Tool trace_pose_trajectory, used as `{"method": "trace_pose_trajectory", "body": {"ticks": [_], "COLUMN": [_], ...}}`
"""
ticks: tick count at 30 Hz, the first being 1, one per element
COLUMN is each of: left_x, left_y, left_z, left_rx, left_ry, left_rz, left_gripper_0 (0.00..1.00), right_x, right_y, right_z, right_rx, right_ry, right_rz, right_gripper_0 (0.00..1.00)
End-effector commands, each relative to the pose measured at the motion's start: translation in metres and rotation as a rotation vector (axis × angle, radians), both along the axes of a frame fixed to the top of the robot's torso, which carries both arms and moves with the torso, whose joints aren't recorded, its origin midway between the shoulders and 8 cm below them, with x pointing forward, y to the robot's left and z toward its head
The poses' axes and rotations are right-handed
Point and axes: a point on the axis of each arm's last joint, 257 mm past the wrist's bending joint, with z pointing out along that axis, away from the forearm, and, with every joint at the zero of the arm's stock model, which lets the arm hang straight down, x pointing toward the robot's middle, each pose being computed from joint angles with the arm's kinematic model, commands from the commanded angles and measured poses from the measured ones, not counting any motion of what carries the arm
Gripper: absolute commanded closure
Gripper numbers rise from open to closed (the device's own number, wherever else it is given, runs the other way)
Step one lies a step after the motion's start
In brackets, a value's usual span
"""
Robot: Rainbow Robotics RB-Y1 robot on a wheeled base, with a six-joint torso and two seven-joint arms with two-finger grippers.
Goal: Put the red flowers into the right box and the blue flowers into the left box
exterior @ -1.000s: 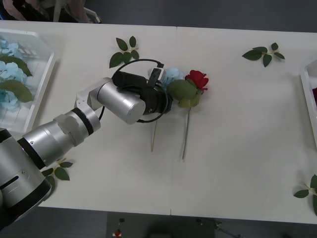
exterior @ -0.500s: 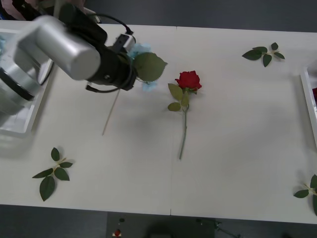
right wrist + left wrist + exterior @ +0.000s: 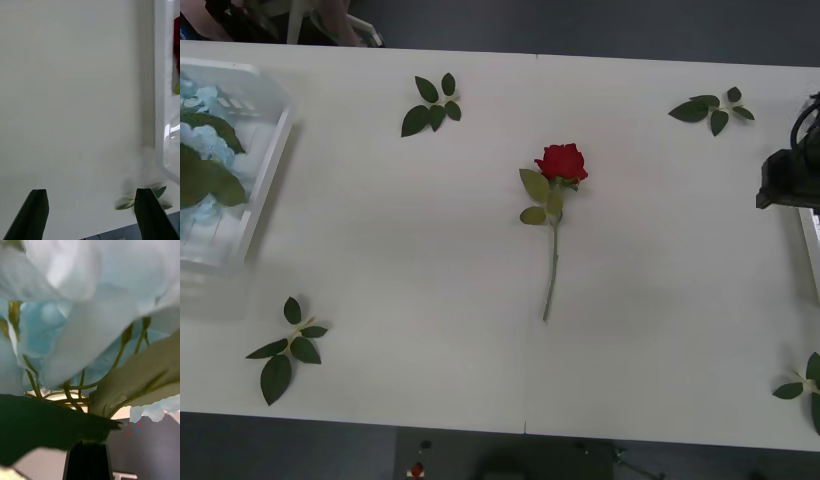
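One red flower lies at the table's middle, bloom toward the far side, its stem running toward me. More blue flowers lie in the left box at the far left. In the left wrist view a pale blue flower sits right against the camera, with my left gripper shut at its stems. My right gripper hangs open and empty over bare table beside the right box, which holds something red. The right arm's dark wrist shows at the right edge, above that box's rim.
Loose green leaf sprigs lie at the far middle, far right, near left and near right. The table's front edge runs close to the near sprigs.
My left arm lifted the blue flower from beside the red one and carried it left, out of the front view. The right arm's wrist has come in at the right edge.
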Motion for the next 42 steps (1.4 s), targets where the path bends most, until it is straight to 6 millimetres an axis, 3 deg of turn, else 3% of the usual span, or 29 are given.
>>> {"method": "trace_pose_trajectory", "body": {"ticks": [1,3,8,10,13,14,19,24,28,33,35,36,37,38,39,42], "left_x": [0.005,0.012,0.025,0.032,0.039,0.042,0.047,0.054,0.054,0.035,0.020,0.017,0.017,0.015,0.016,0.027], "left_y": [0.028,0.046,0.066,0.077,0.081,0.081,0.074,0.049,-0.018,-0.104,-0.162,-0.185,-0.185,-0.234,-0.258,-0.296], "left_z": [-0.022,-0.023,-0.029,-0.027,-0.026,-0.025,-0.028,-0.019,0.014,0.065,0.082,0.085,0.085,0.082,0.075,0.049], "left_rx": [0.044,0.057,0.051,0.079,0.092,0.091,0.042,-0.059,-0.359,-0.692,-0.922,-1.002,-1.002,-1.139,-1.181,-1.156], "left_ry": [-0.003,-0.037,-0.081,-0.105,-0.119,-0.127,-0.138,-0.151,-0.174,-0.165,-0.139,-0.134,-0.134,-0.119,-0.117,-0.134], "left_rz": [-0.013,0.015,0.046,0.044,0.013,0.001,-0.016,-0.067,-0.168,-0.348,-0.433,-0.466,-0.466,-0.535,-0.573,-0.650], "left_gripper_0": [1.00,1.00,1.00,0.82,0.40,0.31,0.06,0.01,0.01,0.00,0.01,0.00,0.00,0.01,0.01,0.00], "right_x": [0.001,0.001,0.013,0.025,0.040,0.047,0.070,0.095,0.108,0.112,0.110,0.110,0.110,0.111,0.113,0.117], "right_y": [0.057,0.082,0.124,0.144,0.165,0.171,0.202,0.233,0.254,0.272,0.280,0.284,0.284,0.291,0.294,0.303], "right_z": [-0.007,-0.020,-0.048,-0.060,-0.070,-0.071,-0.078,-0.078,-0.078,-0.079,-0.080,-0.080,-0.080,-0.079,-0.080,-0.083], "right_rx": [0.022,0.006,-0.029,-0.027,-0.031,-0.036,-0.018,0.046,0.087,0.124,0.128,0.136,0.136,0.145,0.151,0.165], "right_ry": [-0.021,-0.005,-0.006,-0.011,-0.027,-0.037,-0.068,-0.116,-0.153,-0.171,-0.168,-0.170,-0.170,-0.181,-0.188,-0.206], "right_rz": [-0.017,-0.010,-0.019,-0.022,-0.024,-0.025,0.020,0.074,0.109,0.135,0.156,0.163,0.163,0.181,0.186,0.199], "right_gripper_0": [0.33,0.33,0.33,0.33,0.33,0.33,0.32,0.32,0.32,0.32,0.31,0.32,0.32,0.32,0.31,0.30]}}
